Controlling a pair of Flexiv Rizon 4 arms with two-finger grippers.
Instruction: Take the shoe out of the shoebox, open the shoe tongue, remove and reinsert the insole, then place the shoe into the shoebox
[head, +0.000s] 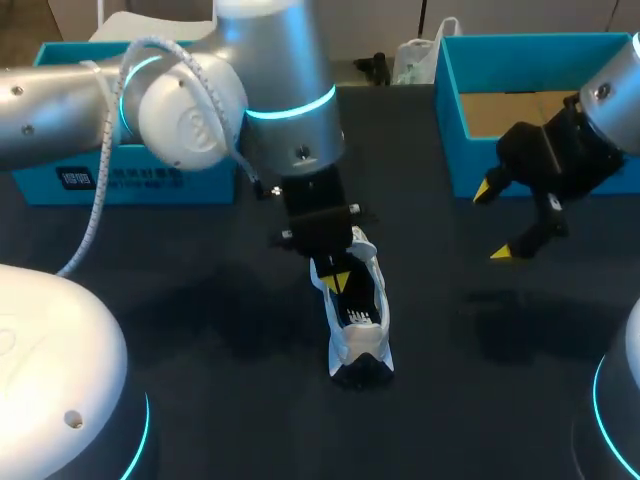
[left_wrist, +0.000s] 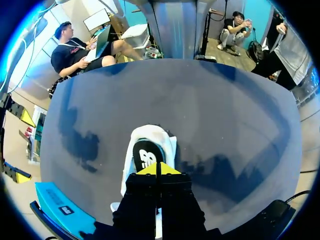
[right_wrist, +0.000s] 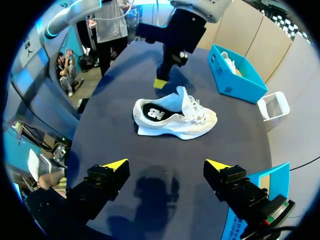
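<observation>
Right end effector (right_wrist: 166, 165) hangs wide open and empty above the dark tabletop (right_wrist: 240, 137). One white mesh sneaker (right_wrist: 175, 117) lies ahead on its sole. Left end effector (right_wrist: 160, 82), tips pressed together on nothing, hovers over its heel. Two blue cardboard shoeboxes: nearer shoebox (head: 447, 130), farther shoebox (right_wrist: 240, 87). Only the right wrist view shows something white inside the farther one.

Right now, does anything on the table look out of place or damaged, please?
Nothing stands out: the shoe sits upright on the table, insole lying inside, left claw shut above its heel, right claw open nearby.
</observation>
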